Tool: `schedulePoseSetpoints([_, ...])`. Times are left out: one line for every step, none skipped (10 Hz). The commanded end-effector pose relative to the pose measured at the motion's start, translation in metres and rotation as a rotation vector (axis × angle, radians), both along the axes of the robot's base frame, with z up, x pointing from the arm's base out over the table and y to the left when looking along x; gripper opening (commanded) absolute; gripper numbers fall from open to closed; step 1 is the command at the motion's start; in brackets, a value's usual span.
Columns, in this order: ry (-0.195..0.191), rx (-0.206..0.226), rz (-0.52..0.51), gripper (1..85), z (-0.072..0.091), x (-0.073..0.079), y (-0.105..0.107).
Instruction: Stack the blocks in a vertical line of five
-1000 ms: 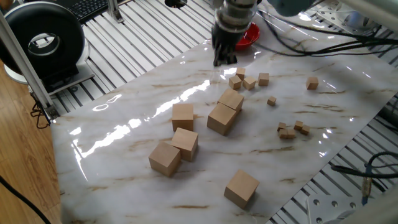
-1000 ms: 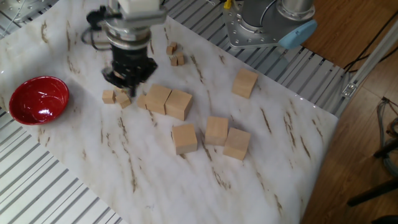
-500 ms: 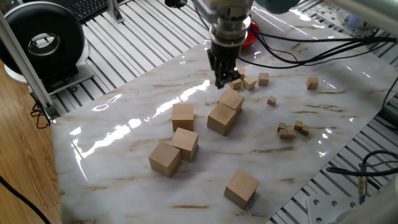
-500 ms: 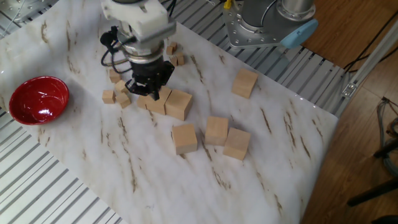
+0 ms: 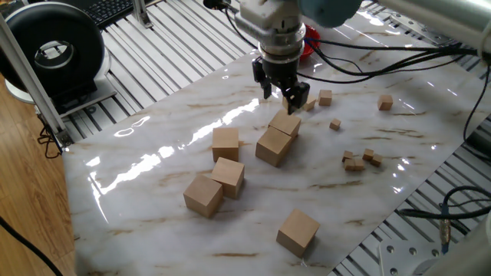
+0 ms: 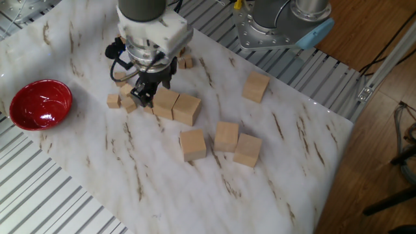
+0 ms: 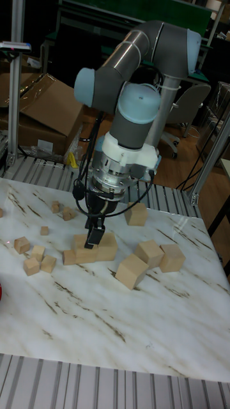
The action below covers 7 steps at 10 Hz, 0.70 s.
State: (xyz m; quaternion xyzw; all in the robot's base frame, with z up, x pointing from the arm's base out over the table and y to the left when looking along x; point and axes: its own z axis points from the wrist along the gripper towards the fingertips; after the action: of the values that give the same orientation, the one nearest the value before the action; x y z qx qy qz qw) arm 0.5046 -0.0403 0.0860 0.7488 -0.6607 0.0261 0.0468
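Observation:
Several large tan blocks lie singly on the marble table; none is stacked. Two of them touch: one block (image 5: 285,123) (image 6: 165,103) (image 7: 86,248) and its neighbour (image 5: 272,146) (image 6: 187,109) (image 7: 106,246). Others lie further off (image 5: 225,143), (image 5: 228,175), (image 5: 203,195), and one block (image 5: 298,231) (image 6: 256,86) sits apart. My gripper (image 5: 281,90) (image 6: 148,91) (image 7: 94,234) hangs open and empty just above the far block of the touching pair, fingers pointing down.
Tiny wooden cubes are scattered behind the gripper (image 5: 326,97) (image 6: 114,101), at the right (image 5: 359,159) and far right (image 5: 384,101). A red bowl (image 6: 39,104) sits at the table edge. Cables (image 5: 368,57) trail behind the arm.
The gripper has travelled from over the tiny cubes near the bowl to above the touching pair of large blocks, and has turned about its wrist. No block has moved.

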Motion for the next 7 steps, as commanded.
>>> schedulePoseSetpoints([-0.028, -0.051, 0.154, 85.0, -0.01, 0.015, -0.004])
schedulePoseSetpoints([-0.034, -0.077, 0.167, 85.0, -0.013, 0.016, -0.005])
schedulePoseSetpoints([-0.051, -0.082, 0.183, 85.0, -0.018, 0.02, 0.001])
schedulePoseSetpoints([-0.064, -0.078, 0.186, 85.0, -0.023, 0.022, 0.005])
schedulePoseSetpoints([-0.067, -0.06, 0.186, 85.0, -0.028, 0.023, 0.008])
schedulePoseSetpoints([-0.064, -0.03, 0.179, 85.0, -0.031, 0.019, 0.012])
schedulePoseSetpoints([-0.06, 0.003, 0.156, 85.0, -0.034, 0.014, 0.014])
